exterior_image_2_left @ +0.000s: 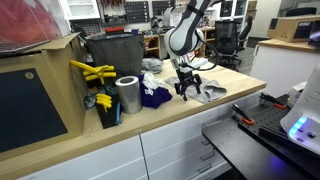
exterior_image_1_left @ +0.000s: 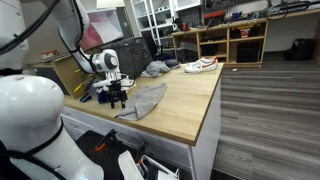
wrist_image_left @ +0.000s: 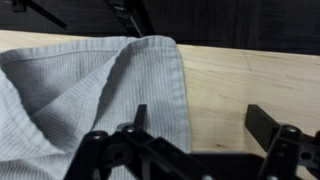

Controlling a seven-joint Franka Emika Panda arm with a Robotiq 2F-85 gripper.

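My gripper point(wrist_image_left: 200, 118) hangs open just above the wooden table point(wrist_image_left: 250, 80), straddling the right edge of a grey towel point(wrist_image_left: 80, 95). One finger point(wrist_image_left: 140, 115) is over the cloth, the other finger point(wrist_image_left: 262, 122) over bare wood. Nothing is between the jaws. In both exterior views the gripper point(exterior_image_1_left: 119, 97) point(exterior_image_2_left: 190, 88) points down at the crumpled grey towel point(exterior_image_1_left: 145, 100) point(exterior_image_2_left: 212, 90) near the table's edge.
A white and red shoe point(exterior_image_1_left: 201, 65) and a dark bundle of cloth point(exterior_image_1_left: 155, 69) lie farther along the table. A metal can point(exterior_image_2_left: 127, 95), yellow gloves point(exterior_image_2_left: 92, 72), a blue cloth point(exterior_image_2_left: 154, 97) and a dark bin point(exterior_image_2_left: 112, 52) stand beside the arm.
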